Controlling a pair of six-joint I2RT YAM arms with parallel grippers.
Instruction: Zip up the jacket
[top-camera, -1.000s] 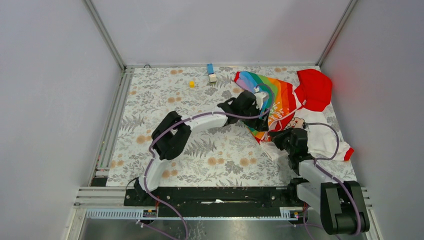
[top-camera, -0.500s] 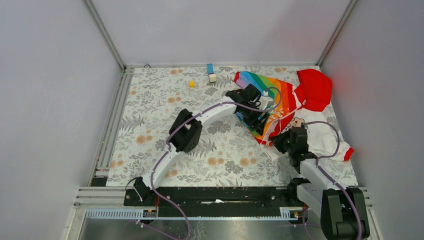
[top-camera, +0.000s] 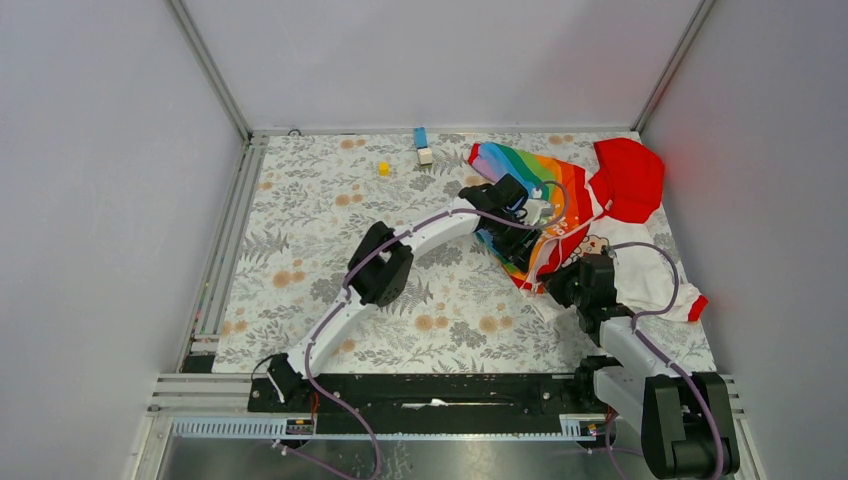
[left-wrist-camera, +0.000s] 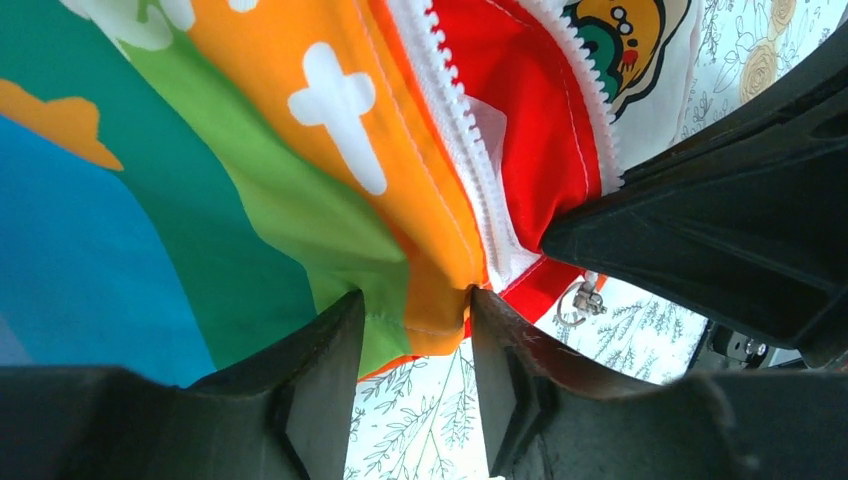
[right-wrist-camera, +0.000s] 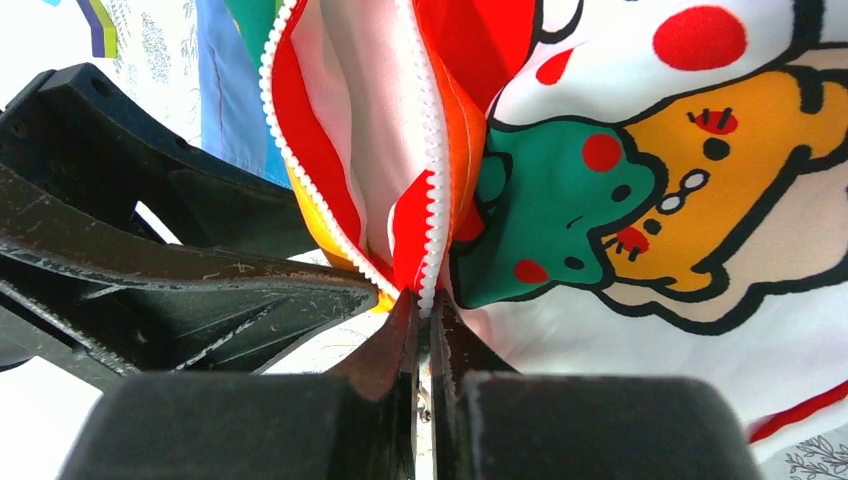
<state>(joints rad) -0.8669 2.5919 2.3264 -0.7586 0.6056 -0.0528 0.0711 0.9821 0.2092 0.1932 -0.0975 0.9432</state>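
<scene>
1. right gripper (right-wrist-camera: 424, 305): fingers pressed tight together, pinching the very bottom of the zipper (right-wrist-camera: 432, 170), right where the two white tooth rows meet;
2. left gripper (left-wrist-camera: 415, 300): jaws a little apart with the orange-green hem bunched between them; honestly can't tell if it's properly clamped or just cupped;
3. small metal pull (left-wrist-camera: 580, 300) dangles just under the hem by the right gripper's tip; doesn't look gripped, but it's hard to be sure;
4. jacket (top-camera: 575, 195) lies crumpled at the far right corner of the counter (top-camera: 300, 200), red hood (top-camera: 628, 178) toward the right edge;
5. progress, my read: barely started; the rows splay apart straight above the pinch with red lining showing between; the whole run up to the hood is left to close.
</scene>
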